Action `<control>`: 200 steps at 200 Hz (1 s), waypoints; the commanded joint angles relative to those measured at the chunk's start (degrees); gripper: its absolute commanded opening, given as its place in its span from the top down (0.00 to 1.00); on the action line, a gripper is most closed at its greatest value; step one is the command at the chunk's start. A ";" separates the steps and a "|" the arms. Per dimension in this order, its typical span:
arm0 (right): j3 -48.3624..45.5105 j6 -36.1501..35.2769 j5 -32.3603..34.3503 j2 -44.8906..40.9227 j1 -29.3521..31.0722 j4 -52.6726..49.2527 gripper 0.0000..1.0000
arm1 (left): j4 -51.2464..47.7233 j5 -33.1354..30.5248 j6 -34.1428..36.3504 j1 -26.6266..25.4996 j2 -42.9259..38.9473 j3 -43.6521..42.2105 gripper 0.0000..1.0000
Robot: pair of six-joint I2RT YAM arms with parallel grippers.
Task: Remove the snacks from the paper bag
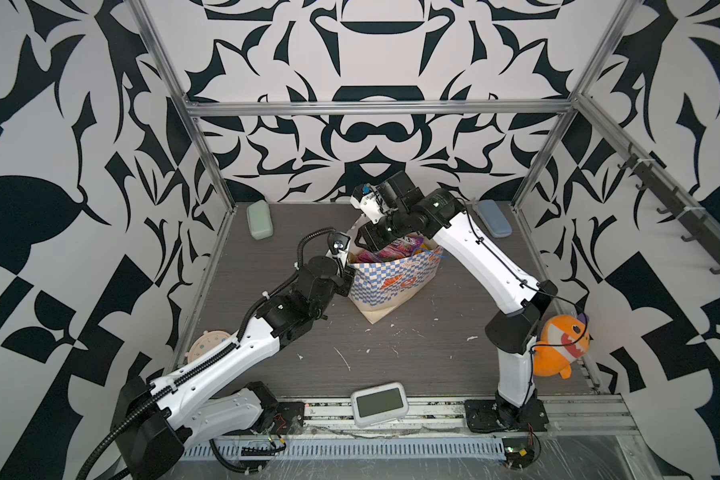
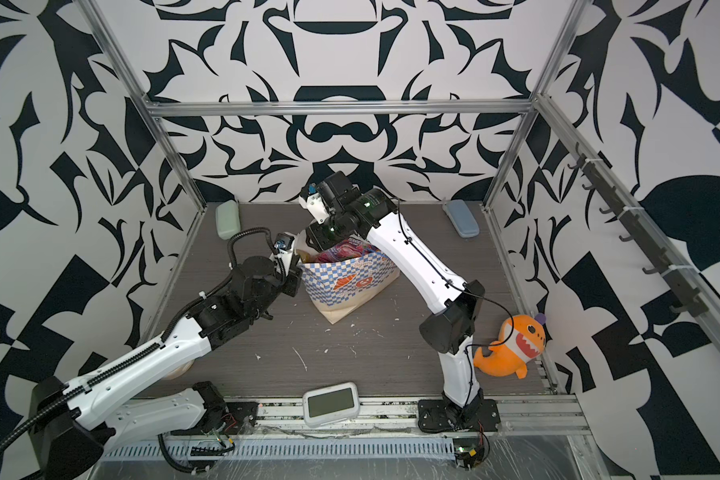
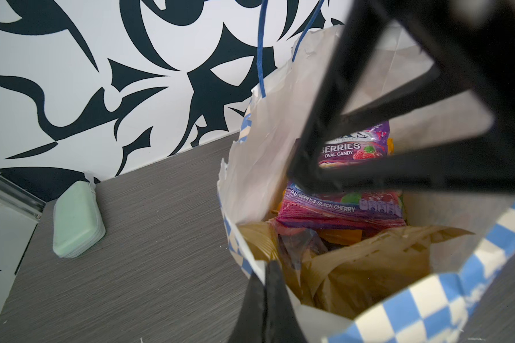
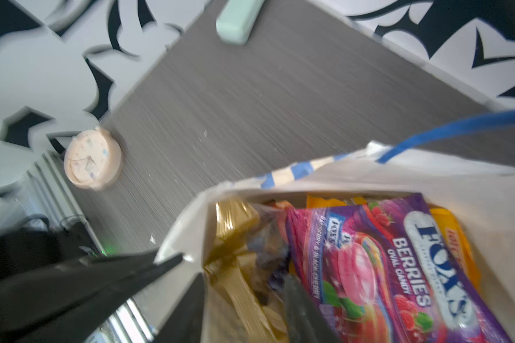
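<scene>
The snacks [image 4: 399, 267] sit inside the paper bag [image 1: 391, 286] standing mid-table. They look like light, slick, crinkly packets, probably best pinched by a flat sealed edge. The left gripper [image 3: 266, 279] is clamped on the bag's rim, while the right gripper [image 4: 246, 277] is spread over its mouth.

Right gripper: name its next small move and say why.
Probably lower the right gripper toward the near edge of the purple FOX'S Berries packet. Its jaws stand open just above the paper bag mouth, that packet lies uppermost inside, and the left gripper pinches the bag's rim, which should steady it.
</scene>
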 commanded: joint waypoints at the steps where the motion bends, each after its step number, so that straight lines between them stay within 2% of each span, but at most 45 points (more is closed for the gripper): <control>1: -1.20 -1.05 0.87 0.28 0.52 -5.23 0.34 | 3.59 -0.79 0.71 0.65 -2.26 1.44 1.00; 31: 0.23 -1.09 0.33 2.77 0.64 -6.57 0.30 | 3.91 0.00 0.80 0.65 -1.53 1.70 1.00; 79: 4.80 -3.21 -3.28 9.49 2.95 -11.47 0.29 | 3.07 0.36 0.75 0.65 -1.61 1.87 1.00; 104: 5.29 -2.60 -0.56 12.13 3.54 -11.39 0.29 | 2.98 0.29 0.55 0.65 -1.77 2.05 1.00; 152: 6.34 -0.51 8.19 15.16 3.53 -10.41 0.49 | 2.44 0.34 0.40 0.67 -2.82 2.03 1.00; 163: 6.45 -0.67 9.14 15.38 3.53 -10.89 0.56 | 2.28 0.17 0.32 0.66 -3.13 1.95 1.00; 184: 4.59 -0.93 9.35 14.54 3.57 -9.83 0.64 | 2.60 -0.07 0.18 0.65 -3.71 1.31 1.00; 200: 3.94 -0.90 9.01 14.00 3.53 -9.27 0.78 | 2.79 -0.18 0.09 0.65 -3.84 1.15 1.00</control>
